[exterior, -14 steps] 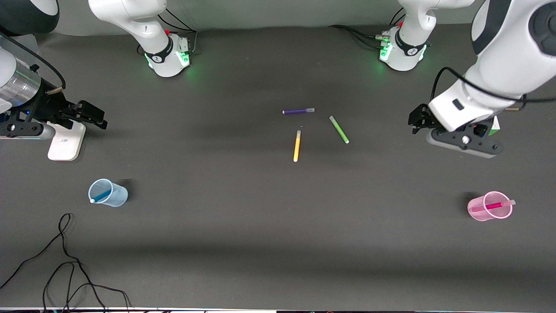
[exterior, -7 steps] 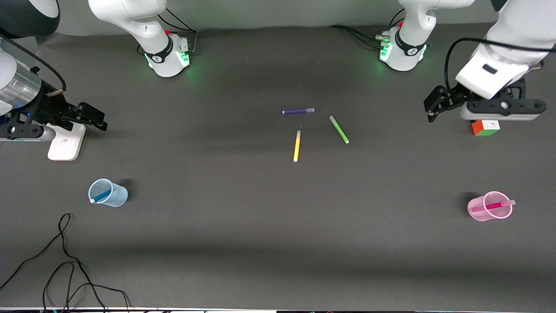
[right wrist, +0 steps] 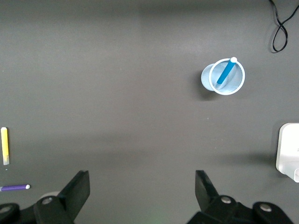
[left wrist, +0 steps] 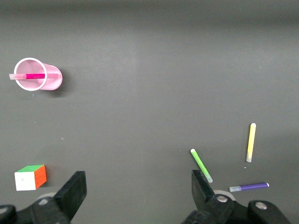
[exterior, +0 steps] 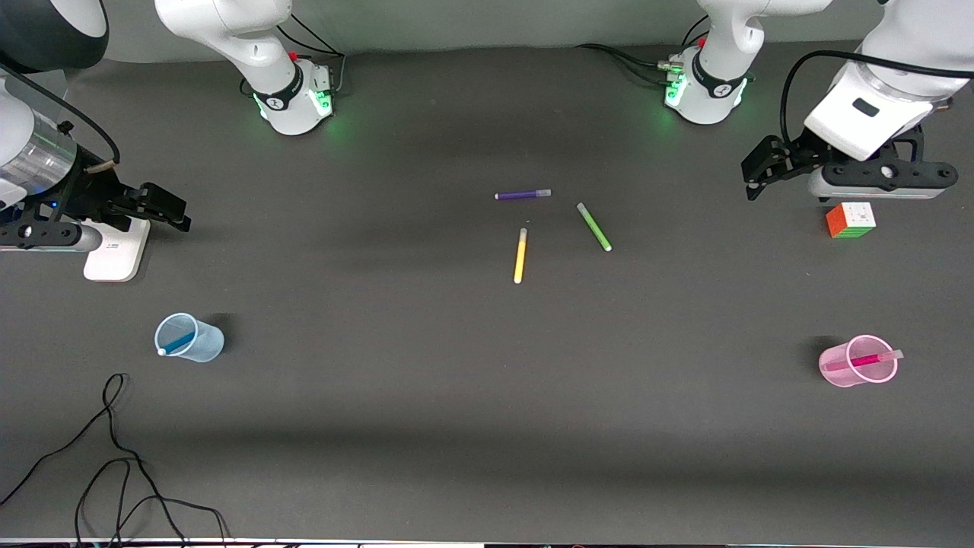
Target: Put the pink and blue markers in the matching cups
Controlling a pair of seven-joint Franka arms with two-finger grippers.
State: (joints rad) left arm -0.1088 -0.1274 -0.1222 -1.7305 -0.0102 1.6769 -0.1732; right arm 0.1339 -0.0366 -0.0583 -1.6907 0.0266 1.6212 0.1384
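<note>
The pink marker (exterior: 863,361) stands slanted inside the pink cup (exterior: 839,369) at the left arm's end of the table; both show in the left wrist view, marker (left wrist: 33,76) in cup (left wrist: 50,81). The blue marker (exterior: 178,343) stands slanted in the pale blue cup (exterior: 205,344) at the right arm's end; both show in the right wrist view, marker (right wrist: 225,73) in cup (right wrist: 208,77). My left gripper (exterior: 755,169) is open and empty, up in the air beside the colour cube. My right gripper (exterior: 176,209) is open and empty over the white block.
Purple (exterior: 522,195), green (exterior: 593,226) and yellow (exterior: 520,255) markers lie mid-table. A colour cube (exterior: 850,220) sits under the left hand. A white block (exterior: 114,250) lies under the right hand. A black cable (exterior: 114,457) loops at the table's near edge.
My left gripper has risen and swung toward the robots' bases, uncovering the colour cube. The right arm has barely moved. Markers and cups stay put.
</note>
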